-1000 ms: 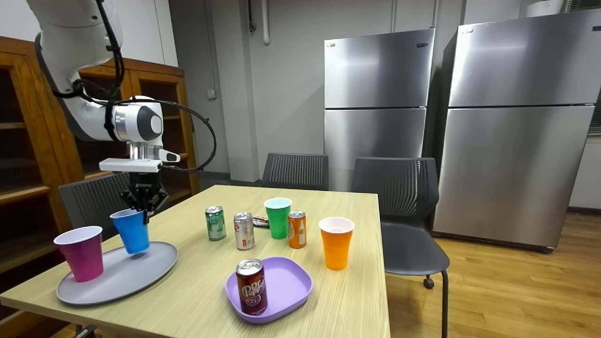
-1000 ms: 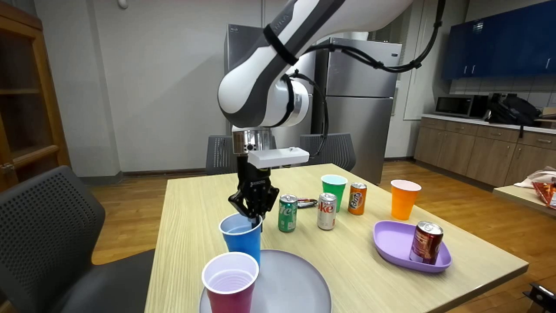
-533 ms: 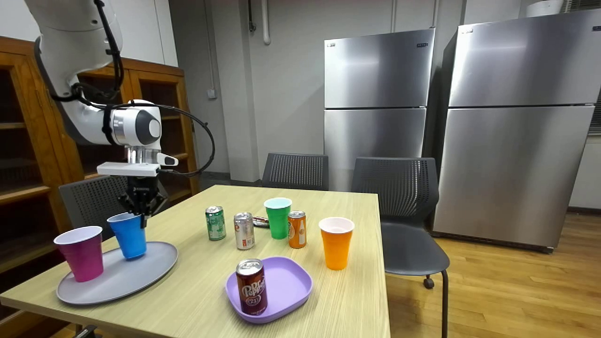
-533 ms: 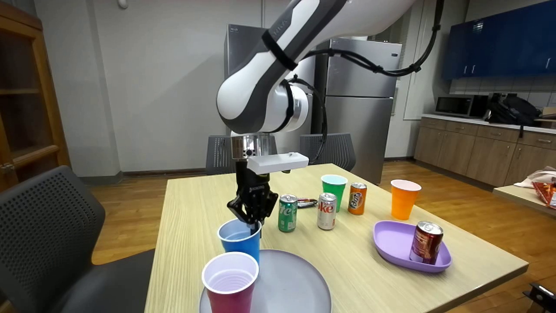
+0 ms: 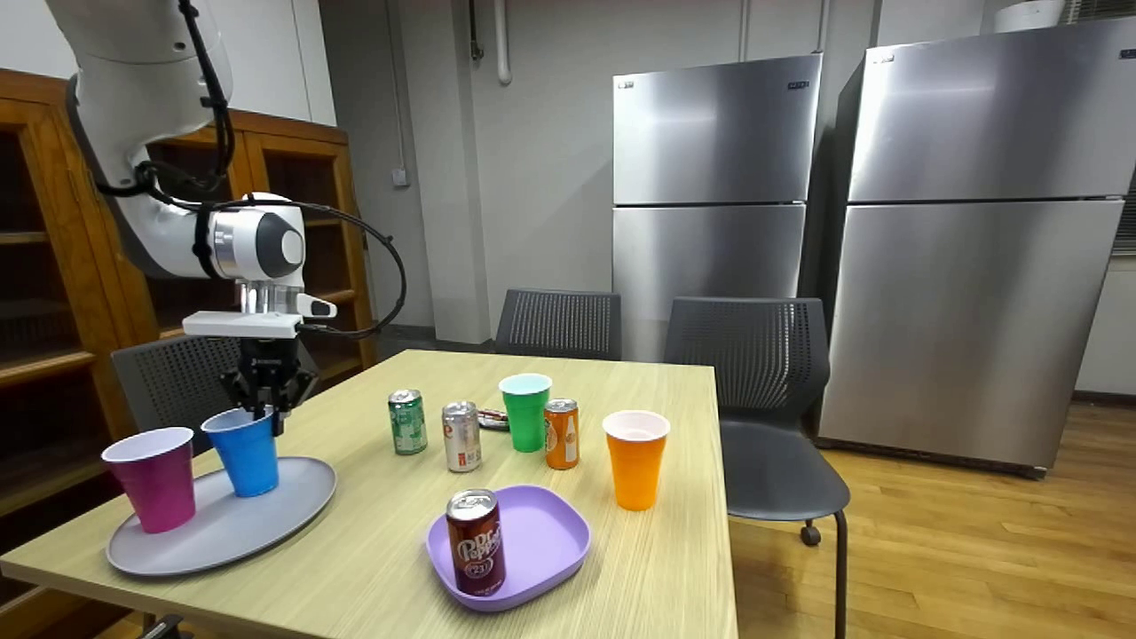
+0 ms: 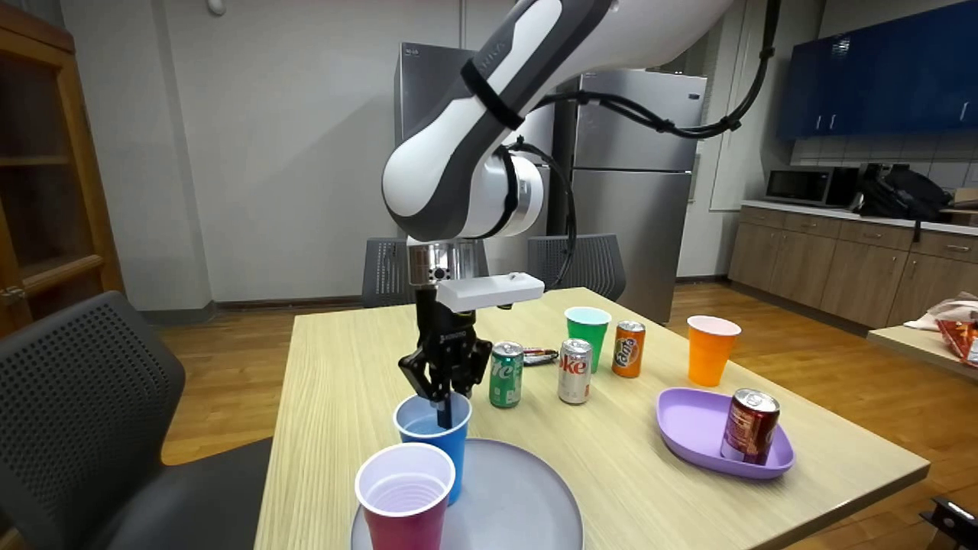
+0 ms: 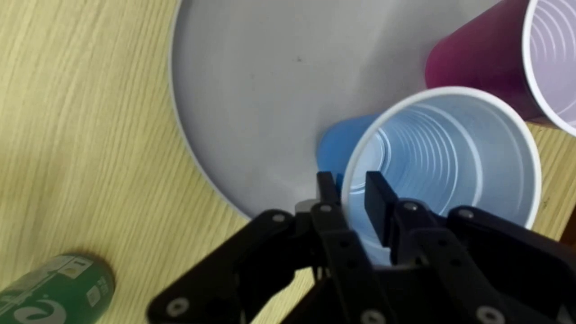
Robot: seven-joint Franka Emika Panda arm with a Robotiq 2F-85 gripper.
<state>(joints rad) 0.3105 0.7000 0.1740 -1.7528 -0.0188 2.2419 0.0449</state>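
Observation:
A blue cup (image 5: 251, 461) stands on a round grey plate (image 5: 297, 508), next to a magenta cup (image 5: 160, 484). Both cups also show in the wrist view, where the blue cup's (image 7: 454, 157) white rim runs between the fingers of my gripper (image 7: 350, 177). One finger is inside the cup and the other just outside its wall. A gap shows between the inner pad (image 7: 379, 211) and the rim, so the jaws are parted and not clamped. In an exterior view the gripper (image 6: 445, 416) reaches down over the blue cup's far side.
Nearest the plate is a green can (image 5: 407, 424), then a silver can (image 5: 461, 437). Farther along stand a green cup (image 5: 525, 415), an orange can (image 5: 561, 435) and an orange cup (image 5: 635, 466). A purple plate (image 5: 546, 541) bears a Dr Pepper can (image 5: 476, 543). Chairs surround the table.
The blue cup was gripped at its rim and held slightly tilted over the grey plate. It came down onto the plate, and the jaws have just parted around the rim.

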